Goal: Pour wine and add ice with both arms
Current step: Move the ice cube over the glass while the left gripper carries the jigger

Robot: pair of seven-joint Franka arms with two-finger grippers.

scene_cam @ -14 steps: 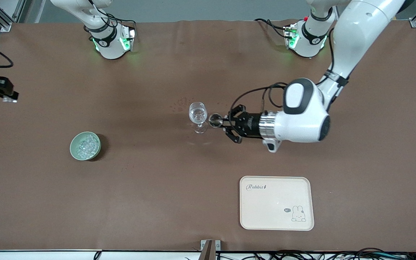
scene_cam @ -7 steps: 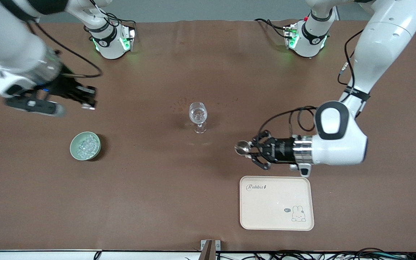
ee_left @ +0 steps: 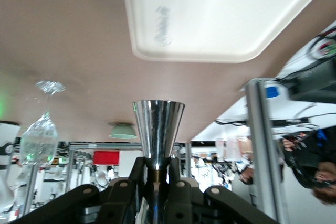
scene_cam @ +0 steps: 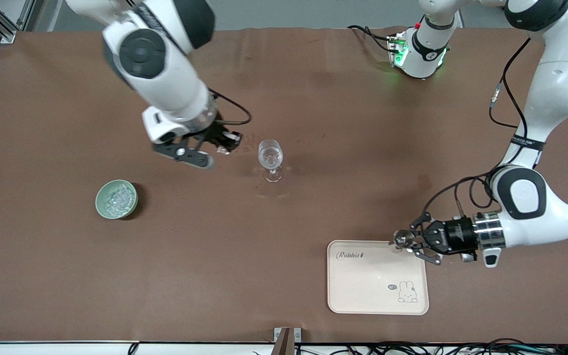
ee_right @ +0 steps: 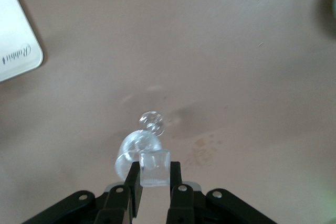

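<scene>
A stemmed glass (scene_cam: 270, 158) stands upright mid-table with clear liquid in it. My right gripper (scene_cam: 227, 144) is shut on a clear ice cube (ee_right: 155, 168) and hangs just beside the glass, toward the right arm's end; the right wrist view shows the glass (ee_right: 137, 150) just under the cube. My left gripper (scene_cam: 408, 241) is shut on a small metal measuring cup (scene_cam: 402, 238) over the edge of the cream tray (scene_cam: 377, 296). The left wrist view shows the cup (ee_left: 157, 127) between the jaws, with the tray (ee_left: 220, 14) and the glass (ee_left: 39, 137) farther off.
A green bowl (scene_cam: 116, 198) holding several ice chunks sits toward the right arm's end, nearer the front camera than the glass. The tray bears a rabbit print. Cables run along the table's front edge.
My right arm swung in from the right arm's end of the table to beside the glass, holding an ice cube. My left arm carried the metal cup from the glass to over the tray's edge.
</scene>
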